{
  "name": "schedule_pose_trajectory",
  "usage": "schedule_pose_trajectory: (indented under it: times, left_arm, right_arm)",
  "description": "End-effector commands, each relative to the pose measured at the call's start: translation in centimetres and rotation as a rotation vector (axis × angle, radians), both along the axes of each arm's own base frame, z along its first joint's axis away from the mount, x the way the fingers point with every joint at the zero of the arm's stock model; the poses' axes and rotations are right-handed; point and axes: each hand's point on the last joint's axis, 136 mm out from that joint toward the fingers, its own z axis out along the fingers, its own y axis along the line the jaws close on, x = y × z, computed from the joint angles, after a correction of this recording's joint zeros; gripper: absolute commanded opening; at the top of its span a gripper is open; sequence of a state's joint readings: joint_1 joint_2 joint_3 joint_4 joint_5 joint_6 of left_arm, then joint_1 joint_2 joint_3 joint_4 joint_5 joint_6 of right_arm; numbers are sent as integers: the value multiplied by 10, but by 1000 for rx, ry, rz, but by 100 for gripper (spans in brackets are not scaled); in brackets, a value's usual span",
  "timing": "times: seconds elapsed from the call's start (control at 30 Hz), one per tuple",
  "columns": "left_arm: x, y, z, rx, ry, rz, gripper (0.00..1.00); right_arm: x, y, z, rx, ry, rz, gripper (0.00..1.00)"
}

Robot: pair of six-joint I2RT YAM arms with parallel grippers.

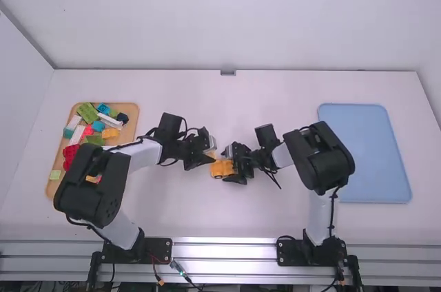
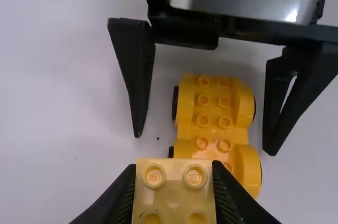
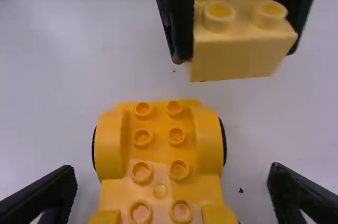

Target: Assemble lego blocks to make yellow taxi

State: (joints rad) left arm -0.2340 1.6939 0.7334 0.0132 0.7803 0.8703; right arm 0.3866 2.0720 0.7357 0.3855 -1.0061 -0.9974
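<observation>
White walls rise behind the pale table (image 1: 172,213), where we find the yellow chassis (image 3: 158,134) sitting near the middle, between the two arms. We see a warm orange-yellow body with two rows of raised round studs (image 3: 177,137) down its deck. Smooth, rounded fenders (image 3: 110,147) bulge along both sides at either end, with a narrower waist between them, and dark wheels (image 3: 224,140) peek out beneath. Toward one end its deck looks paler and pinkish, with a faint round mark between the studs.

We make out the left gripper (image 1: 209,158) closed on a yellow block (image 3: 237,44), a paler, creamier shade than the chassis, boxy and flat-sided, with four studs on top. It is held above the table, near one end of the chassis and apart from it. Our right gripper (image 1: 227,164) stands wide open, a finger on each side of the chassis, gripping nothing.
</observation>
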Motion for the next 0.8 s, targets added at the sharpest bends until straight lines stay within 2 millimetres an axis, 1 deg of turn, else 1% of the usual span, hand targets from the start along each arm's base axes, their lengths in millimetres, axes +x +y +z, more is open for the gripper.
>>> schedule_pose_trajectory:
  times: [0.0, 0.07, 0.1, 0.17, 0.27, 0.4, 0.47, 0.53, 0.67, 0.73, 0.77]
  left_arm:
    - [-2, -2, 8, -21, 4, 6, 18]
    - [-2, -2, 8, -23, -2, 5, 19]
    - [-1, -3, 9, -23, -4, 5, 19]
    - [0, -2, 9, -25, -7, 8, 18]
    - [-3, -6, 10, -48, -4, -12, 18]
    - [1, -8, 7, -58, -11, -15, 20]
    - [3, -7, 3, -33, -19, -5, 18]
    - [6, -6, 3, -30, -31, 0, 17]
    - [9, -7, 5, -35, -50, 0, 22]
    - [8, -8, 6, -41, -51, -6, 22]
    - [9, -7, 6, -40, -61, -12, 20]
  right_arm:
    - [3, 2, -2, -1, 8, -1, 86]
    - [4, 0, -4, -13, 16, -14, 73]
    - [5, 0, -5, -17, 25, -22, 70]
    - [5, 0, -5, -19, 23, -23, 66]
    - [6, 0, -5, -18, 24, -26, 64]
    - [10, 0, -6, -35, 41, -59, 62]
    - [20, -2, -10, -65, 52, -118, 62]
    - [22, -1, -9, -61, 50, -127, 62]
    - [27, 1, -4, -40, 49, -143, 62]
    - [28, 1, -4, -40, 52, -150, 66]
    - [28, 2, -3, -38, 51, -146, 68]
